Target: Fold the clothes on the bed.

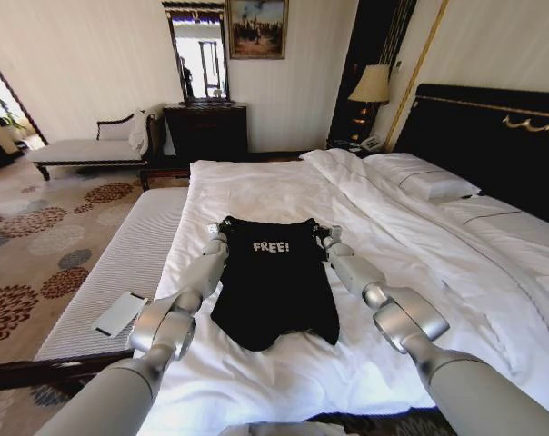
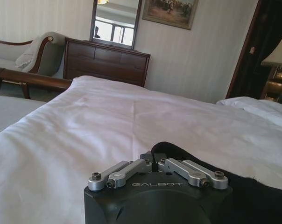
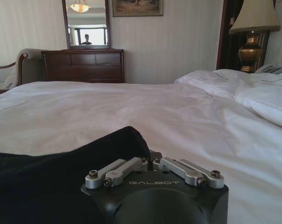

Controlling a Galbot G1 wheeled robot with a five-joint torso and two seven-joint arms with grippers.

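The left tool [image 1: 222, 238] and right tool [image 1: 325, 238] each pinch a top corner of the shirt [image 1: 274, 282], holding it spread on the bed [image 1: 256, 186] for folding.

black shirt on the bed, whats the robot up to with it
The robot has both arms stretched out over the bed, working a black T-shirt with a white "FREE!" print. The left gripper and the right gripper sit at the shirt's two far corners, one on each side. In both wrist views the jaws are closed with black fabric bunched at their tips. The shirt lies already narrowed on the white sheet, sleeves not showing, and the fold lengthwise is not yet done.
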